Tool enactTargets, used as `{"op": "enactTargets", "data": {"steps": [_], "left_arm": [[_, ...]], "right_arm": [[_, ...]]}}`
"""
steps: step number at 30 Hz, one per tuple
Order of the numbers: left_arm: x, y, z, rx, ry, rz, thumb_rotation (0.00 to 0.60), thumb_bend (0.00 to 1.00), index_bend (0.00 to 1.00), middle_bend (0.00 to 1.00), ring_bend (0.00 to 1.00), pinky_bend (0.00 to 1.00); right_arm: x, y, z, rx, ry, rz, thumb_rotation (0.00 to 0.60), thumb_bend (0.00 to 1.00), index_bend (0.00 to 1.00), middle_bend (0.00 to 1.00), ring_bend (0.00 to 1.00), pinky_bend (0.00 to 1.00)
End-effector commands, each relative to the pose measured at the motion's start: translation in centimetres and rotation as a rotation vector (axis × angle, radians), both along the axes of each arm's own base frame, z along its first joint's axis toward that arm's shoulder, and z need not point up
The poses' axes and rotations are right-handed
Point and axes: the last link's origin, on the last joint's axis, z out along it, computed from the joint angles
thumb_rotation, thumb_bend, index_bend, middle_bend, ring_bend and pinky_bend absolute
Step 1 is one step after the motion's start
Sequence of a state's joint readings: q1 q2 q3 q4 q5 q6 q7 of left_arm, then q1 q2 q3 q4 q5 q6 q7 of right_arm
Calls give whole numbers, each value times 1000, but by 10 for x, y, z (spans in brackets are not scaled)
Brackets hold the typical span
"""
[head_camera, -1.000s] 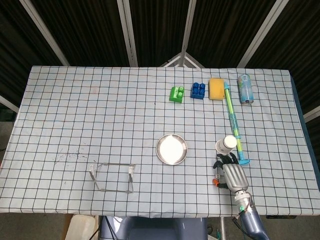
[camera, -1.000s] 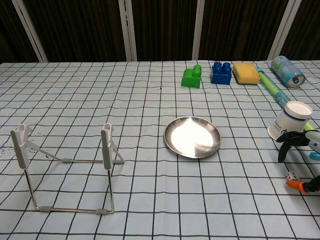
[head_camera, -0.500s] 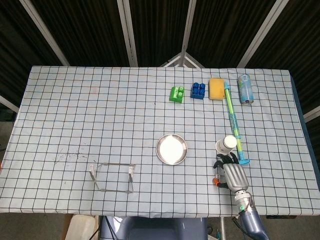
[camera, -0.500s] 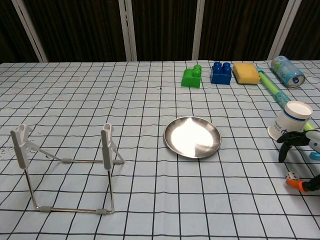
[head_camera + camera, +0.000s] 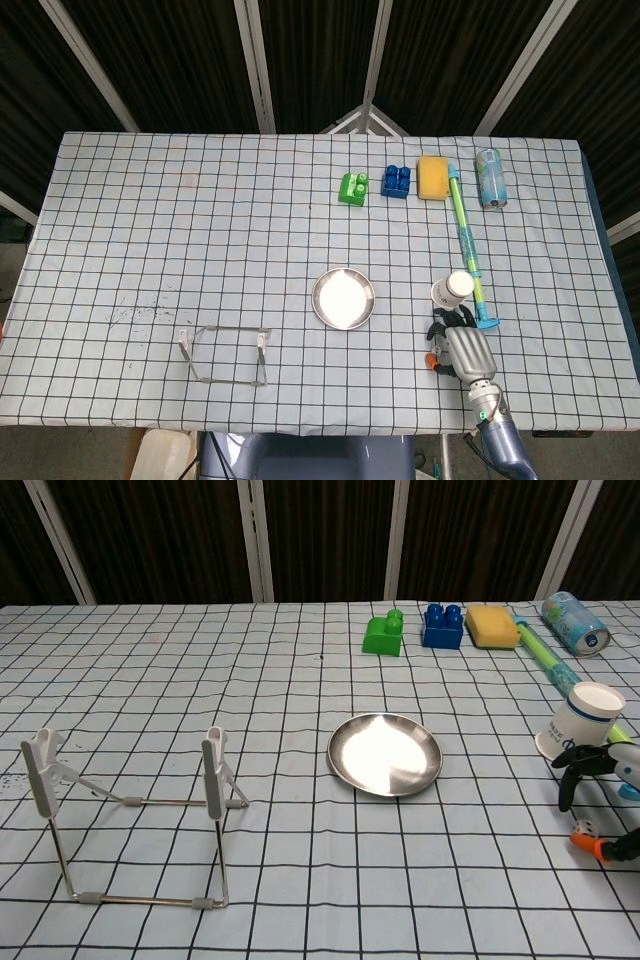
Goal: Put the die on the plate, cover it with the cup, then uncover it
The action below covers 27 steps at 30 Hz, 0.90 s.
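Observation:
A small white die [image 5: 587, 827] lies on the checked cloth near the right edge. My right hand [image 5: 600, 800] hangs over it, dark fingers [image 5: 572, 768] curled above and the orange thumb tip [image 5: 588, 845] right beside it; the grip is not closed. In the head view this hand [image 5: 462, 347] does not hide the die. Just beyond the fingers a white paper cup [image 5: 581, 718] [image 5: 452, 290] stands upside down. The round metal plate [image 5: 385, 753] [image 5: 344, 298] lies bare mid-table, to the left of the hand. No view shows my left hand.
A long green-and-blue toy tube [image 5: 465, 235] runs from the back down beside the cup. Along the back stand a green block [image 5: 383, 635], a blue block [image 5: 442, 626], a yellow sponge [image 5: 492, 626] and a can [image 5: 574, 623]. A wire stand [image 5: 130, 810] occupies the front left.
The orange thumb tip has edged slightly closer to the die. Cup, plate and the other objects have not moved.

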<state>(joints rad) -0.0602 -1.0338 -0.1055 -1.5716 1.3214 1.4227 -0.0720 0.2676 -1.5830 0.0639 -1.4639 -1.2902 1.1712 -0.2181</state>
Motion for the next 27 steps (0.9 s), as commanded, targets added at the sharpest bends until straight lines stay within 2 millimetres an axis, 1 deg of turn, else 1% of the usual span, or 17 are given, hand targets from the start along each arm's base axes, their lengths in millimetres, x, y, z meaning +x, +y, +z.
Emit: {"op": "enactTargets", "data": {"steps": [1,12,27], "left_arm": [[0,0,0,-1,1,1,600,678,275,0,0,95],[0,0,-1,-3,4,1,600,678,276,0,0,95],[0,0,-2,-5,10,2,600,678,285,0,0,95]], "right_arm": [[0,0,0,0,0,-1,600,337,494,203,186,1],[-5,2,-2,5,1,-17,600,339,497,204,186,3],[-11,5,2,-3,-3,-35,600,339,497,205,186,3]]}}
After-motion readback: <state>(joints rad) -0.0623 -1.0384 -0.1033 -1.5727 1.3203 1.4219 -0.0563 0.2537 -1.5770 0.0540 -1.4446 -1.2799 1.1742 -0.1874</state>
